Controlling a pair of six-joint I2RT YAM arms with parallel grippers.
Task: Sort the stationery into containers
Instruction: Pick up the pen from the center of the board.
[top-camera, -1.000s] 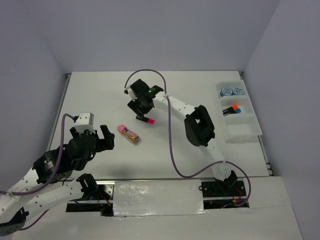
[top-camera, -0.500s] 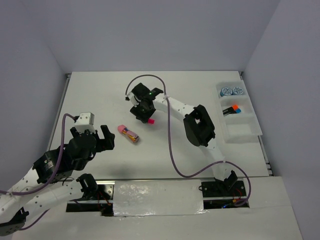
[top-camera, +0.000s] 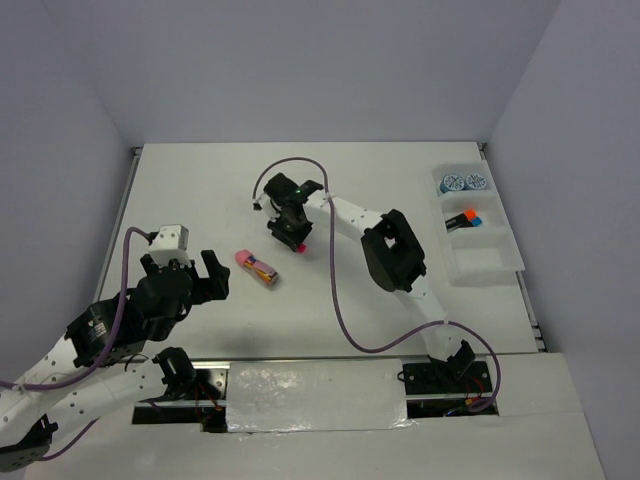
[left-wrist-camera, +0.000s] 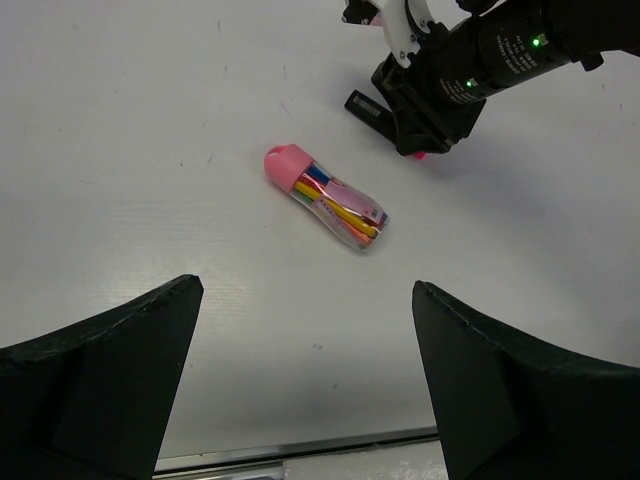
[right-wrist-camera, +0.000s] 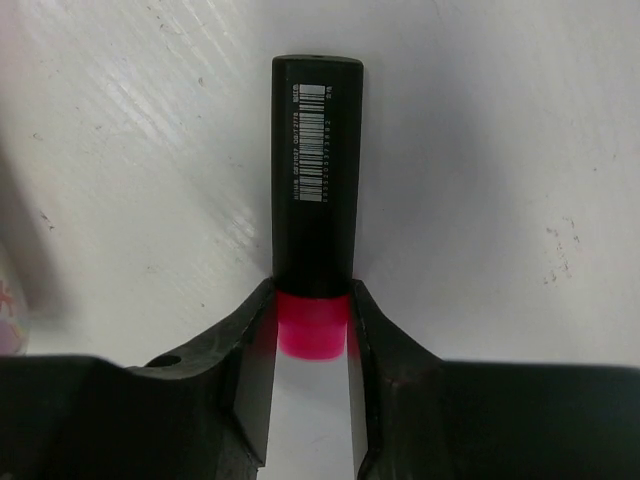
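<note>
The short black highlighter (right-wrist-camera: 317, 180) has a matte round barrel with a white barcode strip printed along it and a bright pink cap. The right arm's fingers (right-wrist-camera: 250, 340) pinch it at that cap, one on each side, with the barrel pointing away from the wrist. The right wrist view alone shows the barcode and the exact grip, but not clearly whether the barrel rests on the white table (right-wrist-camera: 500, 150) or sits just above it. From above, the same highlighter (top-camera: 299, 246) is only a pink speck under the black fingers (top-camera: 289, 232), around the middle of the table and towards its far side. This view shows the small pink-capped transparent packet of coloured bits (top-camera: 257, 267) lying just beside it, nearer the robot. It also shows the clear plastic trays (top-camera: 490, 262) right next to each other at the right edge, one holding two round blue-and-white items (top-camera: 461, 182) and the next an orange-capped and a blue-capped highlighter (top-camera: 465, 219). The left wrist view shows the packet (left-wrist-camera: 325, 198) close up, lying flat with yellow, orange and blue strips inside. The left arm's fingers (left-wrist-camera: 100, 380) are spread wide and hold nothing.
</note>
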